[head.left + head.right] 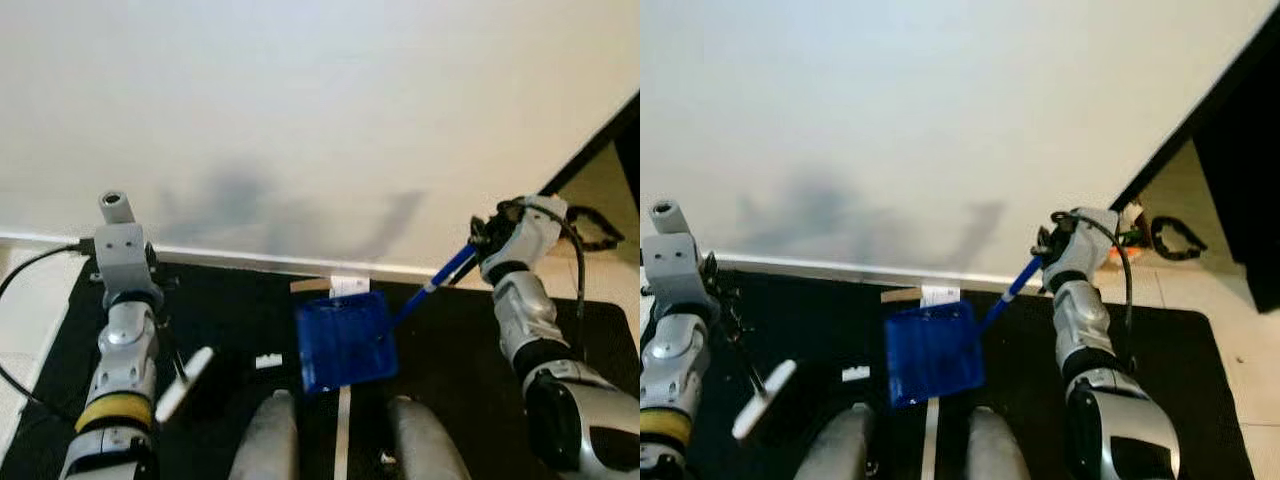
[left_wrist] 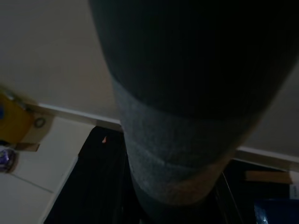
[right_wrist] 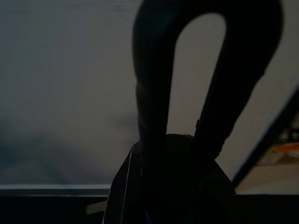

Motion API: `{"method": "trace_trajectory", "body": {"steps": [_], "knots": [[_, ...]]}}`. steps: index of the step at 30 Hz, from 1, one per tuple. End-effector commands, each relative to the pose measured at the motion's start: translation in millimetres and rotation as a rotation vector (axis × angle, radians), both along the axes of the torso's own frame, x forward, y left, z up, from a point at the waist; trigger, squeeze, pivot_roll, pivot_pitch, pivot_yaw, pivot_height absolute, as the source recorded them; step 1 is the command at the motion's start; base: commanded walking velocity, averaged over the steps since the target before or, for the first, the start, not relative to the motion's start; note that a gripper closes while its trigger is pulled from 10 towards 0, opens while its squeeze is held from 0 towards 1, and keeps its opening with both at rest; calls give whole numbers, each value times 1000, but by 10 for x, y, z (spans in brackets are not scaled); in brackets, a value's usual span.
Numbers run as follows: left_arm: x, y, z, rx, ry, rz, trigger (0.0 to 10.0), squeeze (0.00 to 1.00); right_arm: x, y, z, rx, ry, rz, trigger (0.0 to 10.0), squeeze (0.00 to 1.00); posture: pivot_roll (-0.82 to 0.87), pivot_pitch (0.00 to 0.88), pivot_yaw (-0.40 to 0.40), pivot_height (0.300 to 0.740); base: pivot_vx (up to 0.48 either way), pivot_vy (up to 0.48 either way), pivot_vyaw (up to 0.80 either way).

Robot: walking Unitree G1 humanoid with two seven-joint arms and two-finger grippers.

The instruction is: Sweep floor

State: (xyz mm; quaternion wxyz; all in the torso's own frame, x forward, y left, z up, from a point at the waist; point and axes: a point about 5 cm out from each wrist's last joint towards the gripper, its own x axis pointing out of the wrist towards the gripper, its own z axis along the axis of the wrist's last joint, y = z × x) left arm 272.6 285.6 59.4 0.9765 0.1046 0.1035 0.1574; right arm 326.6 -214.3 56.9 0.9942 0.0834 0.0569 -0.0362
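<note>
The right claw point(image 1: 487, 240) pinches the top of a blue handle, and the blue dustpan point(image 1: 345, 342) hangs below and inward of it, its pan tilted over the black mat point(image 1: 450, 330), just above the robot's two grey legs. In the right wrist view the two black fingers point(image 3: 152, 93) press together low down around a dark rounded shape that is hard to make out; the pan itself is cut off there.

The left claw point(image 1: 165, 345) sits at the mat's other side. A white brush point(image 1: 186, 384) slants down from it, yet I cannot tell whether its fingers are spread or closed on it. The left wrist view is mostly blocked by a dark grey cylinder point(image 2: 187, 102), too close to identify. Beyond it lie the white baseboard point(image 2: 70, 112), pale floor tiles point(image 2: 37, 158) and a yellow object point(image 2: 14, 122) that the head views leave out.

Ahead of the dustpan, a white scrap point(image 1: 349, 286) lies at the wall's foot.
</note>
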Motion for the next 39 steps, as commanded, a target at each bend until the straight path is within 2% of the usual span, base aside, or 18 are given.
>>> {"method": "trace_trajectory", "body": {"steps": [1, 7, 16, 21, 25, 29, 36, 39], "knots": [[-4, -9, 16, 24, -3, -26, 10000, 0, -17, -121, 38, -11, -25, -41, 10000, 0, 82, 103, -9, 740, 0, -480, 0], [-11, -12, 10, -10, -21, -9, 10000, 0, -24, -140, 37, -13, -24, -48, 10000, 0, 82, 106, -10, 740, 0, -160, 0], [-23, 85, 41, 56, -28, 26, 10000, 0, -1, -157, 75, -21, -33, -49, 10000, 0, 80, 116, -13, 740, 0, 0, 0], [-17, 102, 52, 58, -33, 28, 10000, 0, 5, -164, 86, -31, -34, -50, 10000, 0, 82, 121, -16, 740, 0, 0, 0], [60, 142, 145, 24, -87, 41, 10000, 0, 18, -213, 113, -83, -25, -61, 10000, 0, 90, 210, -14, 740, 0, 0, 0], [106, 136, 246, 12, -162, 38, 10000, 0, 29, -235, 143, -82, -39, -94, 10000, 0, 93, 277, -17, 740, 0, 0, 0], [192, 93, 428, 21, -265, 6, 10000, 0, 83, -157, 207, -61, -74, -91, 10000, 0, 91, 354, -27, 740, 0, 0, 0], [284, 92, 547, 5, -322, 20, 10000, 0, 136, -50, 250, -2, -100, -88, 10000, 0, 83, 392, -43, 740, 0, 0, 0]]}}
